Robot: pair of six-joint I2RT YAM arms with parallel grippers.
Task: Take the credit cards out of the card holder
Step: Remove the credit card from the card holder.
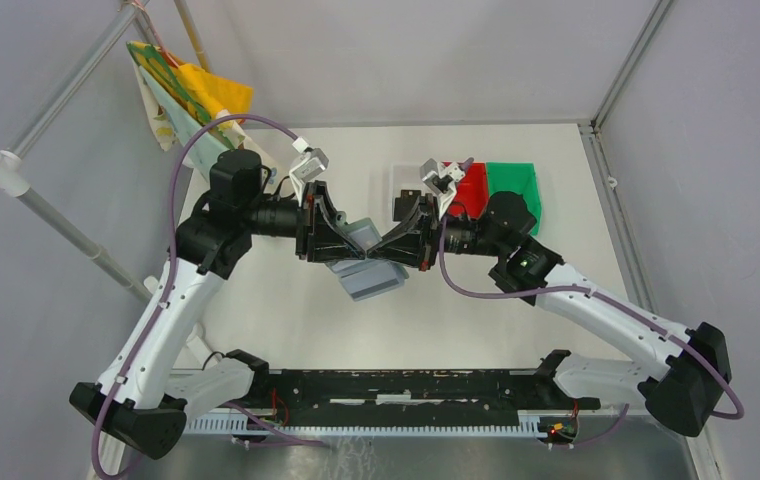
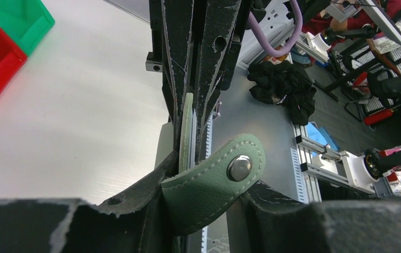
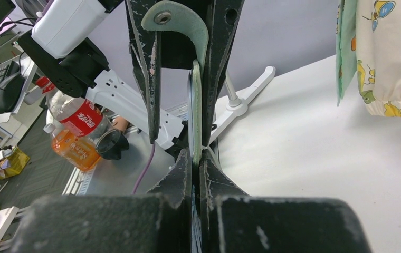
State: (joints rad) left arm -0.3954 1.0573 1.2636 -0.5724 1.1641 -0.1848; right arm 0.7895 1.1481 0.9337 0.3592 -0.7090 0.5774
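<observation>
The grey-green card holder (image 1: 374,280) hangs above the table's middle, held between both grippers. My left gripper (image 1: 341,245) grips it from the left; in the left wrist view (image 2: 209,179) its jaws are held apart by the holder's curled tab with the metal snap (image 2: 239,167). My right gripper (image 1: 388,250) is shut on the holder's thin edge (image 3: 196,105) from the right, fingers pressed together (image 3: 196,155). That edge also shows in the left wrist view (image 2: 187,124). The credit cards show in the holder's fanned-out clear sleeves.
A white bin (image 1: 404,185), a red bin (image 1: 471,188) and a green bin (image 1: 512,185) stand at the back right. A patterned cloth (image 1: 181,95) hangs at the back left beside a white pole (image 1: 46,210). The arm bases sit along the near edge.
</observation>
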